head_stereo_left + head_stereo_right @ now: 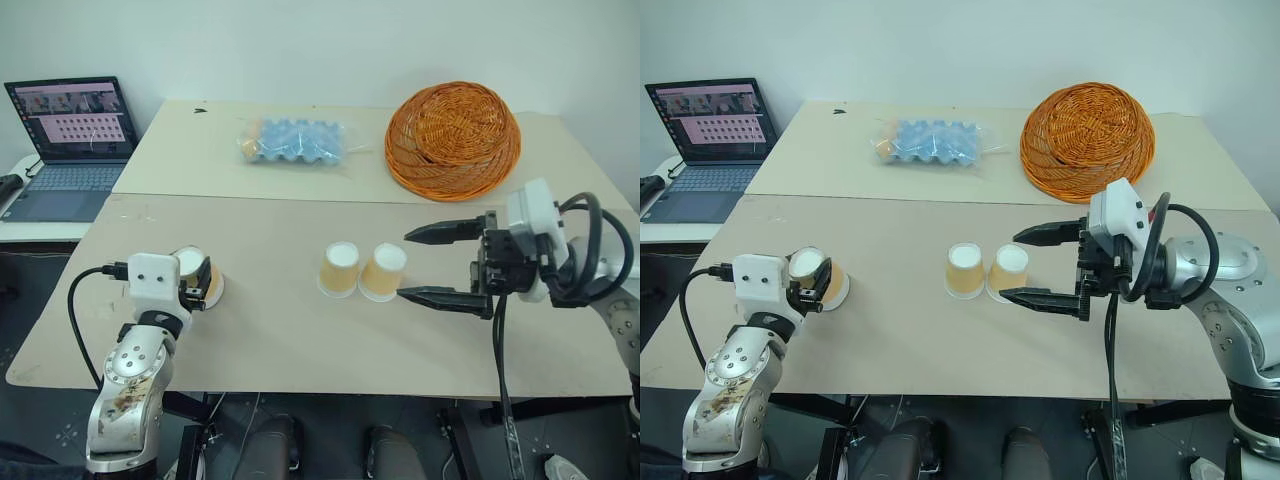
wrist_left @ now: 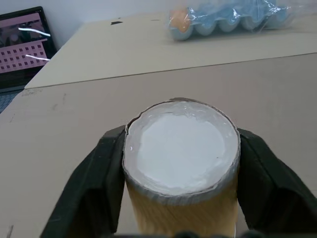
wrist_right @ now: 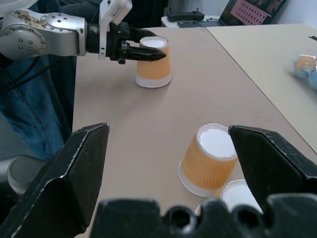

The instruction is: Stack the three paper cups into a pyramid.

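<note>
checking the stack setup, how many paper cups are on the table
3. Two paper cups stand upside down side by side at the table's middle, beside the open right gripper; the third cup is clamped in the left gripper.

Matt paper cups (image 1: 360, 270); woven wicker basket (image 1: 453, 140).

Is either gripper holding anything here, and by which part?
The left gripper is shut on one upside-down paper cup, fingers on opposite sides just under its upturned base. The right gripper is open, holding nothing.
</note>
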### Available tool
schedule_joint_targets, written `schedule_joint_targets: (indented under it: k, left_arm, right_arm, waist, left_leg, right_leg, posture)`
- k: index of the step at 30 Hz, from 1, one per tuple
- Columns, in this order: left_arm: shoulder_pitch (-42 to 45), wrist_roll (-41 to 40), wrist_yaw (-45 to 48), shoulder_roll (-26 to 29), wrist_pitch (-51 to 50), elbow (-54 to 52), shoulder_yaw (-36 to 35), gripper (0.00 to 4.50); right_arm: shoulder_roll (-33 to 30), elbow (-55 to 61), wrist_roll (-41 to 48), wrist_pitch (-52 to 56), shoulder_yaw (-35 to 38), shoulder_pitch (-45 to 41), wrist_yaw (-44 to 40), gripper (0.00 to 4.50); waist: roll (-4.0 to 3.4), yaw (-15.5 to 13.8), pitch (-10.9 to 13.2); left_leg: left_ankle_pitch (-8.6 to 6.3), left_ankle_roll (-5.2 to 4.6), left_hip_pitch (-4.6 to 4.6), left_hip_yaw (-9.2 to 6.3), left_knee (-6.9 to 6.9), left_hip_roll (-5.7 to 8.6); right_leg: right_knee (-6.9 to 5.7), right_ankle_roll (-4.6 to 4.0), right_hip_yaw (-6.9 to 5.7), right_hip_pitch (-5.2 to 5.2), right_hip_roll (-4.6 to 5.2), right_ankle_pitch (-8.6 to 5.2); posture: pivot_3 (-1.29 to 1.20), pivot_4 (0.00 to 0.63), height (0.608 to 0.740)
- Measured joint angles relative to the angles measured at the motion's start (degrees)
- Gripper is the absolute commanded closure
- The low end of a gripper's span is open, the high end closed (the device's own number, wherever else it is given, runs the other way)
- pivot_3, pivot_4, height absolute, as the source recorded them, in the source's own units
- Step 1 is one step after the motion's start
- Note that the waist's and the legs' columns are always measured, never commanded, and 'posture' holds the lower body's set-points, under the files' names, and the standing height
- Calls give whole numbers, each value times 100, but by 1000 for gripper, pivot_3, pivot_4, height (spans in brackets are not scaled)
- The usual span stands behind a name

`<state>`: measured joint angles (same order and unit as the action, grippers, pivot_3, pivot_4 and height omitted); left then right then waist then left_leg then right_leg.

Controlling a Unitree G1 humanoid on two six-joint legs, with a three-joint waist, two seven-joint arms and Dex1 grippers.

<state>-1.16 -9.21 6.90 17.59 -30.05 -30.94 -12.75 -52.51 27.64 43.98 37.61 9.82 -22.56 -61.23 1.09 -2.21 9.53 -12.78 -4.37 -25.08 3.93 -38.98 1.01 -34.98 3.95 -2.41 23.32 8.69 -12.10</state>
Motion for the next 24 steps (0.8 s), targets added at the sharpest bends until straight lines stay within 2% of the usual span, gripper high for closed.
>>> schedule_joint_targets:
  k: [5,9,12,14,16,19,24]
  left_arm:
    - [338,-12,1,2,-6,56,-47,2156]
    - [1404,-369,335,237,2,323,-156,2156]
    - [2549,-550,1029,736,152,827,63,2156]
    - [3208,-717,1432,809,166,1210,205,2156]
    - [4197,-1063,2081,797,63,2036,429,2156]
    - [5173,-1757,3103,641,-300,2886,628,2156]
    - [5895,-2247,4334,232,-513,3873,1112,2156]
  right_arm:
    - [-11,-1,-70,-31,0,73,19,0]
    - [-17,-2,-124,-52,13,94,89,0]
    - [-16,-8,-173,-60,61,123,235,0]
    - [-9,-16,-216,-67,101,152,304,0]
    - [9,-12,-247,-75,144,186,437,0]
    - [29,16,-294,-81,235,300,609,0]
    - [53,151,-406,-84,306,580,865,0]
  waist:
    - [0,-9,0]
    - [2,-34,1]
    - [2,-29,1]
    - [3,-24,1]
    - [9,-35,5]
    - [10,-2,5]
    - [14,34,8]
  left_leg:
    - [1,1,0,-2,-1,0]
    - [2,2,-1,-5,-7,4]
    - [13,-17,-5,0,-9,13]
    - [27,-40,-11,2,-10,15]
    - [42,-19,-22,-1,-20,14]
    - [44,-17,-23,3,-20,14]
    - [44,-18,-24,7,-20,13]
  right_leg:
    - [-1,1,-4,0,0,1]
    - [-2,4,-11,-1,-1,2]
    - [-1,6,-12,-10,-4,3]
    - [-1,8,-10,-15,-6,4]
    - [-3,13,-14,-14,-19,4]
    - [0,20,-12,-17,-21,1]
    - [-4,27,-8,-14,-23,-4]
  posture:
    - [0,150,726]
    - [0,150,726]
    - [0,150,726]
    - [0,150,726]
    - [0,150,726]
    - [0,150,726]
    - [0,150,726]
